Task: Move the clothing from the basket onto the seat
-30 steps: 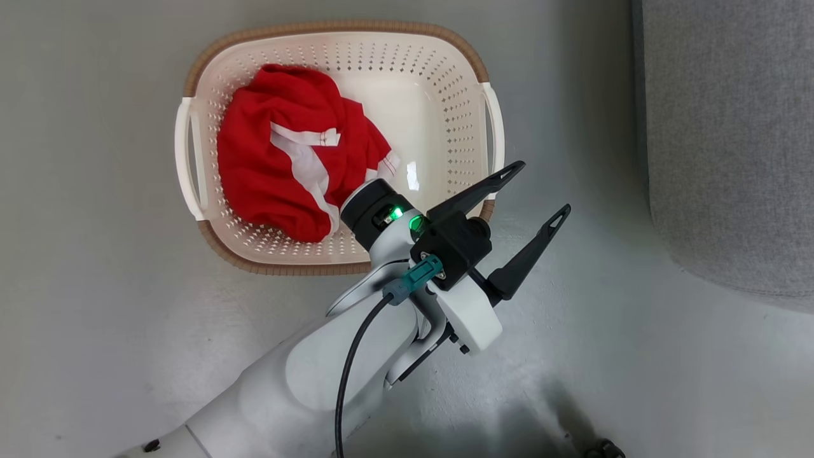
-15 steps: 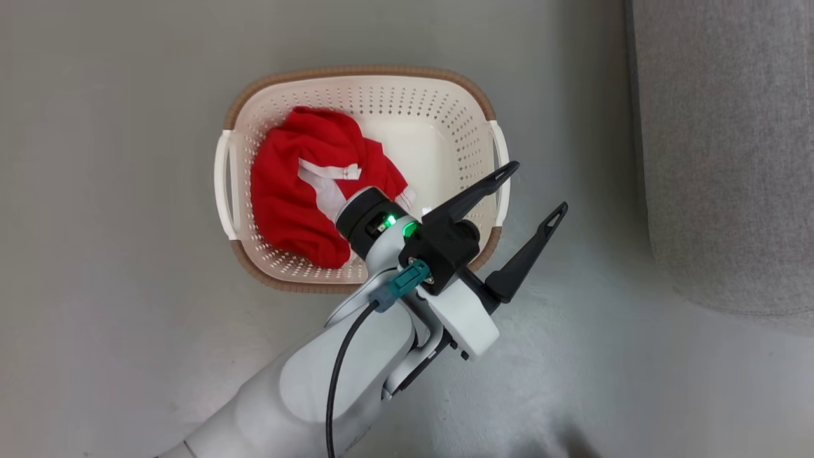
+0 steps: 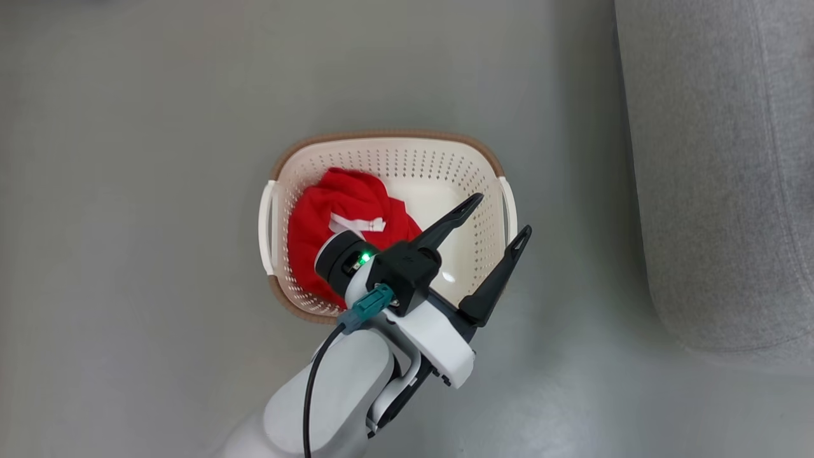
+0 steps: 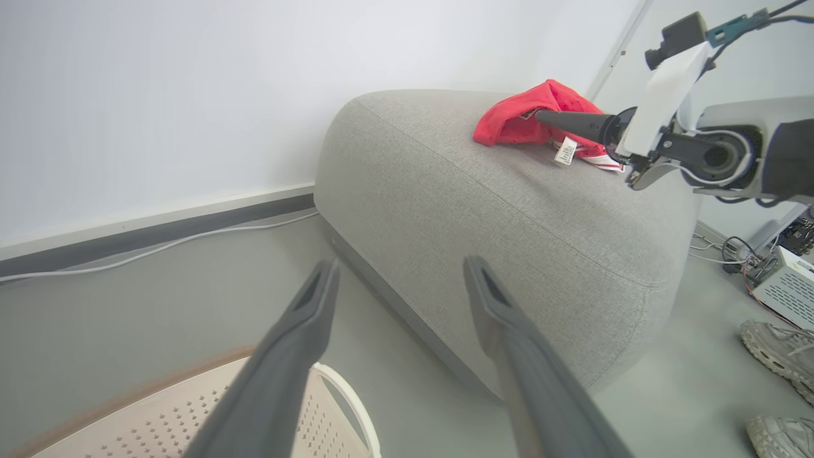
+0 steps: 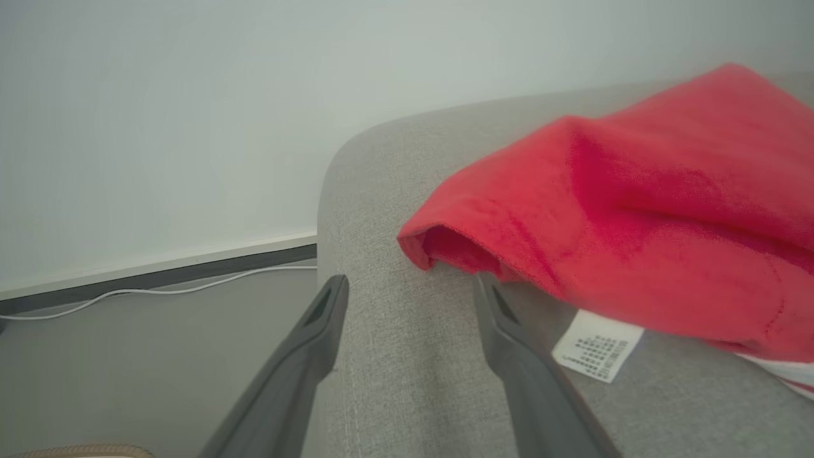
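Clothing (image 5: pixel 636 210) on seat (image 5: pixel 394 184), R pincer (image 5: pixel 409 283) spread

The grey floor (image 3: pixel 127 191) bears the basket (image 3: pixel 388 135) and the seat (image 3: pixel 718 159) (a red garment (image 4: pixel 509 124) on top).

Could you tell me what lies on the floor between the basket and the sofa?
Nothing: in the head view, the grey floor between the basket and the sofa is bare.
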Robot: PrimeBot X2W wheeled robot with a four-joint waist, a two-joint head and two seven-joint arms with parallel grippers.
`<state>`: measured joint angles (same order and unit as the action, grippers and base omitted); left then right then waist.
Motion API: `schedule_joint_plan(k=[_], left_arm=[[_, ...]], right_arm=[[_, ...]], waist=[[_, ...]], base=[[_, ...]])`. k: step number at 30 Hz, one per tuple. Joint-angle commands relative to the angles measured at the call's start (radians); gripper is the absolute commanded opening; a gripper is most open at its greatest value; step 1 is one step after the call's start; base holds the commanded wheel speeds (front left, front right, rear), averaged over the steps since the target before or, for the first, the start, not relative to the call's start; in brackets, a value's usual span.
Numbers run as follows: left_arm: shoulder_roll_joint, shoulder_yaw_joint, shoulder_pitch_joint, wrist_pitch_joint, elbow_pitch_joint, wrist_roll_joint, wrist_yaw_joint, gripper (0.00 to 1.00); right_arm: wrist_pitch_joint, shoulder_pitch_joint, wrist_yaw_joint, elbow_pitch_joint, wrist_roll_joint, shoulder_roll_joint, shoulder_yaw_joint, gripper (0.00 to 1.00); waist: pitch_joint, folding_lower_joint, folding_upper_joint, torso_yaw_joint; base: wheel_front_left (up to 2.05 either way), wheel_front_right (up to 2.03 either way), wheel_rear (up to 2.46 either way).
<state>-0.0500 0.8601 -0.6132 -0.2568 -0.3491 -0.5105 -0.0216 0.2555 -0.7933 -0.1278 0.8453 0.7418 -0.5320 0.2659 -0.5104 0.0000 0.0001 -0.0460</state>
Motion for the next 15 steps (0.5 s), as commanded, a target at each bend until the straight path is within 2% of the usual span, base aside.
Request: schedule_joint_plan(k=[1,9,15], left_arm=[[0.0,-0.035,0.02,-0.005,0.018,0.008,0.008,1.0],[0.0,-0.114,0.077,-0.005,0.003,0.028,0.002,1.0],[0.0,-0.214,0.133,-0.005,-0.009,0.062,-0.014,1.0]], right_arm=[[0.006,0.046,-0.003,-0.032,-0.006,-0.019,0.021,1.0],[0.006,0.091,-0.003,-0.104,-0.034,0.034,0.058,1.0],[0.006,0.126,-0.003,-0.158,-0.06,0.074,0.069,1.0]], waist=[[0.034,0.0,-0.0001,0.015],[0.115,0.0,-0.0001,0.04],[0.19,0.0,-0.0001,0.073]], base=[[0.0,0.0,0.0],[0.0,0.0,0.0],[0.0,0.0,0.0]])
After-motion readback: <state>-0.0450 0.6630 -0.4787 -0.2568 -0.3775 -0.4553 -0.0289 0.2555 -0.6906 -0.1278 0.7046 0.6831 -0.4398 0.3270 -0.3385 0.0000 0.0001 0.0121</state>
